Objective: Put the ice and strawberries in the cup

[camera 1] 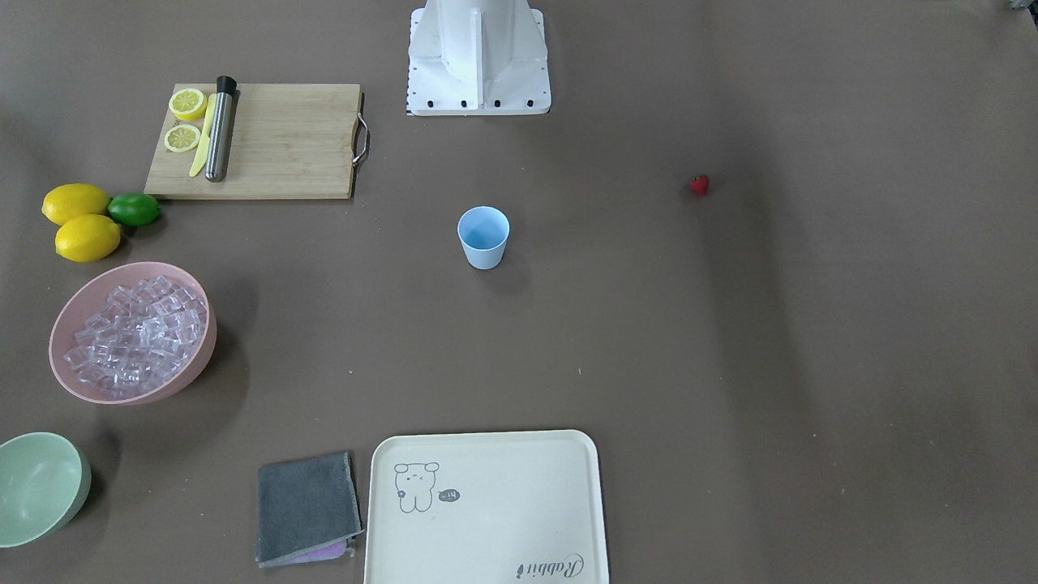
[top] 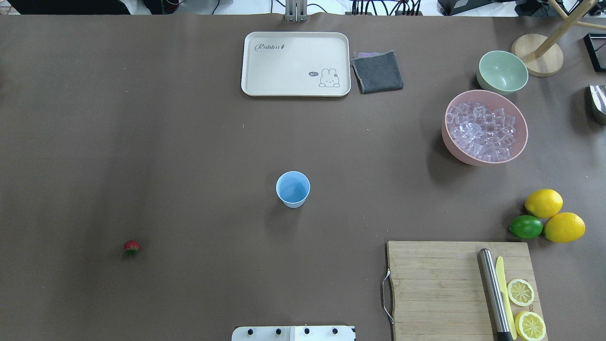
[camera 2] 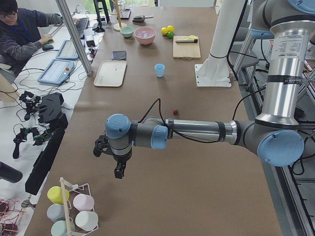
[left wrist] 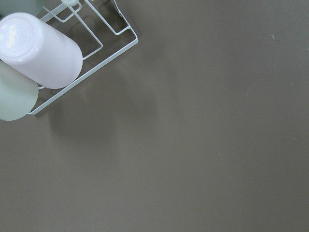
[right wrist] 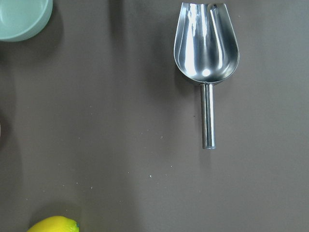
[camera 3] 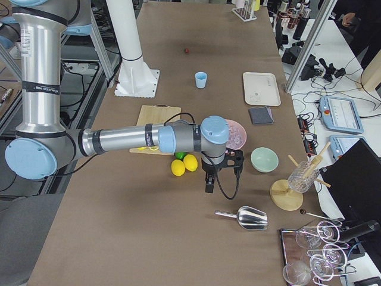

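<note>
The light blue cup [top: 293,189] stands upright and empty mid-table, also seen from the front [camera 1: 483,236]. A small red strawberry [top: 132,246] lies alone on the robot's left side, visible again in the front view [camera 1: 699,185]. The ice [top: 483,130] is heaped in a pink bowl [top: 450,137] on the right. My left gripper [camera 2: 119,169] hangs over the table's left end, far from the strawberry [camera 2: 175,112]. My right gripper [camera 3: 209,185] hangs at the right end, past the lemons and near a metal scoop [camera 3: 247,218]. I cannot tell whether either is open or shut.
A cutting board [top: 457,289] holds lemon slices, a knife and a steel muddler. Two lemons and a lime [top: 526,227] sit beside it. A cream tray [top: 255,66], grey cloth [top: 378,72] and green bowl [top: 503,71] line the far edge. A mug rack [left wrist: 87,63] stands at the left end.
</note>
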Robot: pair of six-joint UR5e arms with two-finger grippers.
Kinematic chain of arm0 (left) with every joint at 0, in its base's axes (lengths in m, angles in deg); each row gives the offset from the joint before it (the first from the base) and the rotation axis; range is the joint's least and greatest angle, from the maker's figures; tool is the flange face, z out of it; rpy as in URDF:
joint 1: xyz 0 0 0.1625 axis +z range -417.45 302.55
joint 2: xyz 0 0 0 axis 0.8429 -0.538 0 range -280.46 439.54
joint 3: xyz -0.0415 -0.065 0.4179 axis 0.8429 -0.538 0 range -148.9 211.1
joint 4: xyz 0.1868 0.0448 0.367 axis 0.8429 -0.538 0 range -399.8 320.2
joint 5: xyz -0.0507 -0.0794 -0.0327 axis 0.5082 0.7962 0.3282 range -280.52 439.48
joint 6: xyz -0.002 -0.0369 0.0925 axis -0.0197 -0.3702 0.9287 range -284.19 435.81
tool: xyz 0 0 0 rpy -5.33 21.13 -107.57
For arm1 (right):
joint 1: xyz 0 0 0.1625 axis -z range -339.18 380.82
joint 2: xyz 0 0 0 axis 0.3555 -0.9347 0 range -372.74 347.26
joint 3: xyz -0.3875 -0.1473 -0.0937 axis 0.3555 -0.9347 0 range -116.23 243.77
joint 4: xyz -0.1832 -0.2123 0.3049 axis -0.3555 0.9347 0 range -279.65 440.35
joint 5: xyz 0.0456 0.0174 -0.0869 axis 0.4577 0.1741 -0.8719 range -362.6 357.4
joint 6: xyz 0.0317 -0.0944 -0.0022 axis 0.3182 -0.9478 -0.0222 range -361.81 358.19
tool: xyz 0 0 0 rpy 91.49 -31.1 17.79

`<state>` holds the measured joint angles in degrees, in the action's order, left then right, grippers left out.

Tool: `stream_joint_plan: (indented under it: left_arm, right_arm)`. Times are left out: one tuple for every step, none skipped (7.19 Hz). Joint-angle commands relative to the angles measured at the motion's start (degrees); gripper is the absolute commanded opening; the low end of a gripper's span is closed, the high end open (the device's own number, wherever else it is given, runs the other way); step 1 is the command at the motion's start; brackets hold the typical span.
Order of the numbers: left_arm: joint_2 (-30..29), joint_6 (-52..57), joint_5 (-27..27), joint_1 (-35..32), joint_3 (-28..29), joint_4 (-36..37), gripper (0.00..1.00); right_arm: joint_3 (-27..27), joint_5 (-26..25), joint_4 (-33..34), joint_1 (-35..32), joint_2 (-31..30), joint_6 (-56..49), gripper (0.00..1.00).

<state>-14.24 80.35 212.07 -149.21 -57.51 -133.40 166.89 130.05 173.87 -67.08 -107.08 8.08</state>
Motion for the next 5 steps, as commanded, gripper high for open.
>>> stream_joint_plan:
  left_arm:
    - [0.61, 0.47, 0.13, 0.09, -0.16, -0.35, 0.98]
    - [0.79, 0.3, 0.13, 0.09, -0.59, -0.35, 0.98]
    - [0.71, 0.21, 0.13, 0.0, -0.94, -0.35, 0.98]
    - [0.62, 0.12, 0.13, 0.09, -0.77, -0.35, 0.98]
    - [0.7, 0.12, 0.13, 0.09, -1.03, -0.35, 0.98]
  right_arm:
    - [0.24, -0.1, -0.09, 0.01, -0.58, -0.04, 1.0]
    - [0.33, -0.11, -0.26, -0.08, -0.93, -0.04, 1.0]
    - [0.33, -0.11, -0.35, -0.16, -1.28, -0.04, 1.0]
    - [0.85, -0.11, -0.35, -0.17, -1.46, -0.04, 1.0]
    - [0.86, -0.19, -0.18, -0.17, -1.03, -0.04, 1.0]
